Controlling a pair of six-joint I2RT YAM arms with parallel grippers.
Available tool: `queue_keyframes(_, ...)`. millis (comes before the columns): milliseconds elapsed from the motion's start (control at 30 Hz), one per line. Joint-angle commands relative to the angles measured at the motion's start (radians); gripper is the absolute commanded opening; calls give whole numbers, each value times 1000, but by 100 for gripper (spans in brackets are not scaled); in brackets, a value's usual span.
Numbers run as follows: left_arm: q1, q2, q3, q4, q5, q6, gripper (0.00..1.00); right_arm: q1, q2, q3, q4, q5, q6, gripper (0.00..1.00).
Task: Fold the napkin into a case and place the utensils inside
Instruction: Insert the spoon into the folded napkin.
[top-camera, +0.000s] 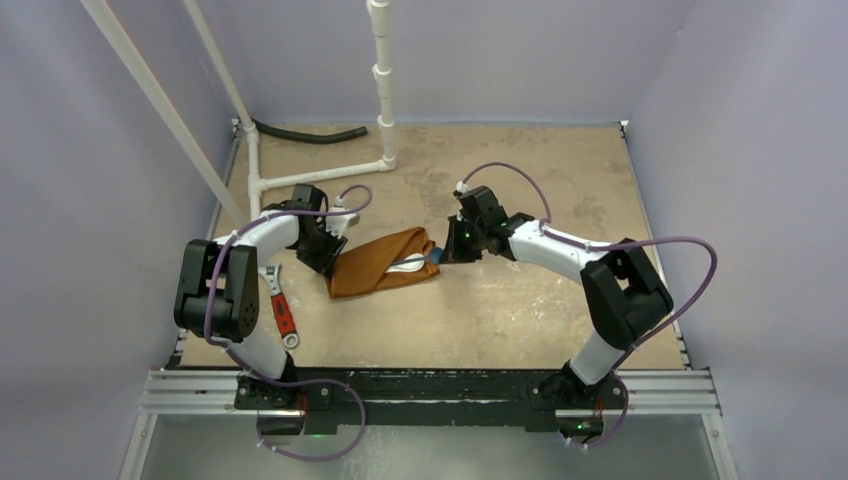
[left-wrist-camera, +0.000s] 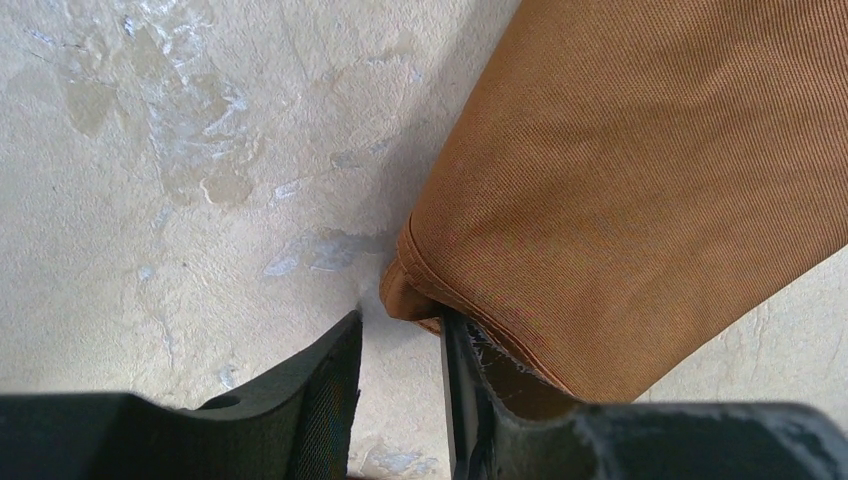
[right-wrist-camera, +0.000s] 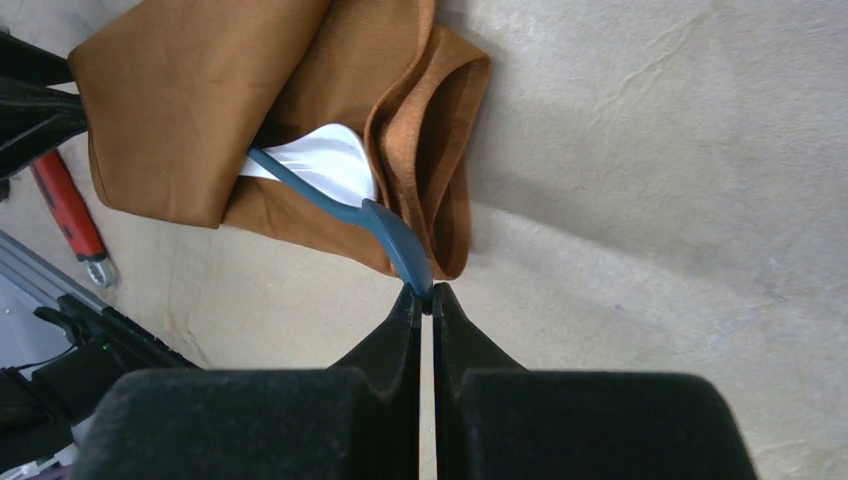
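Right end effector (right-wrist-camera: 427, 292): clamped shut on the broad outer tip of the grey-blue utensil (right-wrist-camera: 385, 225), fingertips meeting with no daylight between. Slim shaft of that utensil running back across the white spoon (right-wrist-camera: 325, 160) and under the upper flap of the case (right-wrist-camera: 200, 100). Broad white end of the spoon lying in the open mouth of the cloth, showing between the layers, the rest hidden inside. Rust-orange case flat on the worktop (top-camera: 540, 300) between the two arms, left of centre, slanting from its mouth near the right arm down to its closed end by the left arm.

Left end effector (left-wrist-camera: 400, 325): jaws parted by a narrow gap, bare worktop visible through it, set low at the closed end of the case. Folded corner of the cloth right at the fingertips, not clamped. One finger (left-wrist-camera: 462, 380) against the hem, perhaps slipped just beneath it; hard to judge from the wrist view.

Red-handled tool (top-camera: 280, 310) on the worktop beside the left arm, apart from the case.
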Motion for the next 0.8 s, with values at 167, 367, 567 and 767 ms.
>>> queue_keyframes(167, 4, -6, -32, -4, 15, 48, 32, 42, 54, 90, 46, -41, 38, 0)
queue_keyframes(367, 4, -15, -33, -4, 15, 58, 32, 63, 110, 157, 15, -34, 23, 0)
queue_keyframes(567, 4, -23, -33, -10, 17, 63, 31, 84, 164, 193, 2, -41, 19, 0)
queue_keyframes(767, 3, -37, -29, -24, 28, 65, 31, 100, 205, 227, -18, -50, 9, 33)
